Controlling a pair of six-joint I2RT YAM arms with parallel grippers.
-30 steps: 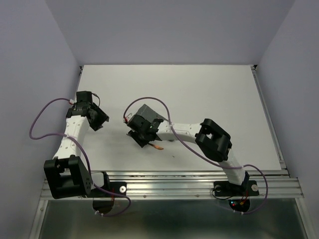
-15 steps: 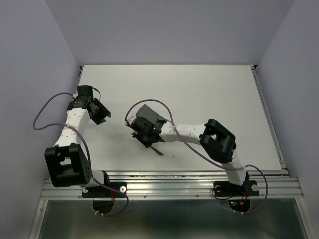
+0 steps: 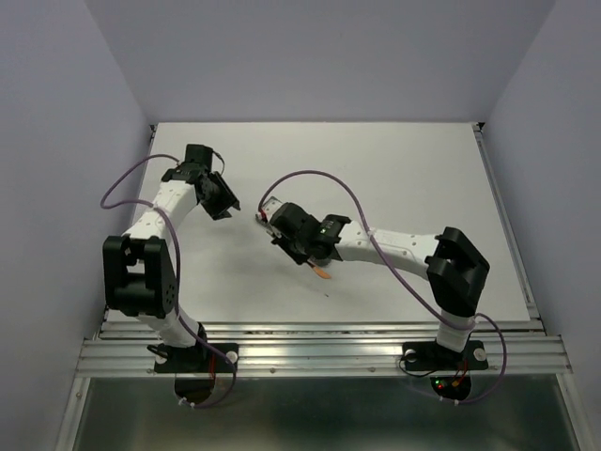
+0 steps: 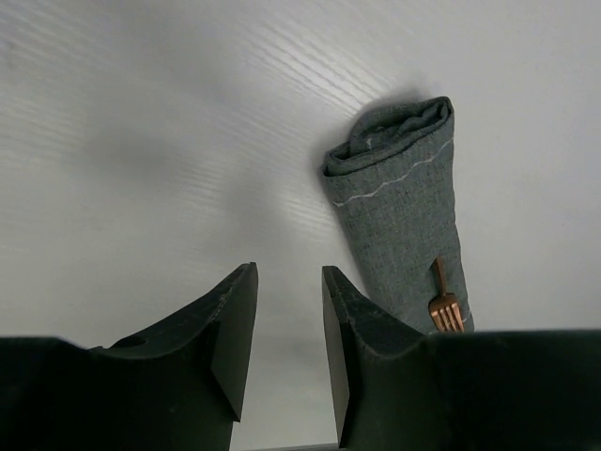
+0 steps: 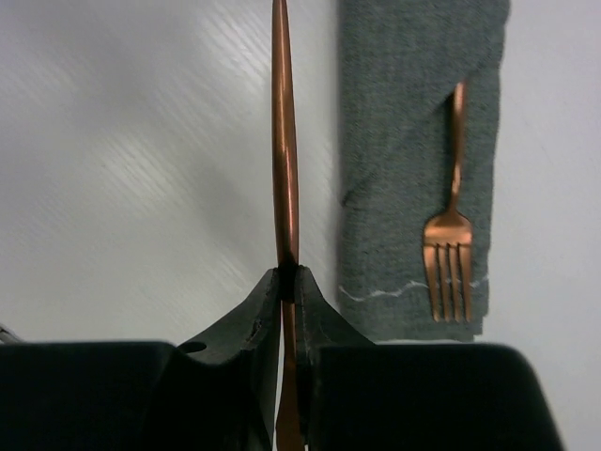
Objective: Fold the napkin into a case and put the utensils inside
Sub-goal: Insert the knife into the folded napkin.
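The right gripper [image 5: 289, 282] is clamped on a slim copper utensil [image 5: 284, 141], seen edge-on above the white table [image 4: 141, 141]. Just beside it the grey-green case [image 5: 404, 122] lies flat, 1 fork [image 5: 449, 246] tucked in, tines out. The left gripper [image 4: 286, 282] hangs with jaws apart, holding nothing.

A copper utensil [image 3: 320, 272] juts out beneath the right tool [image 3: 299, 248].
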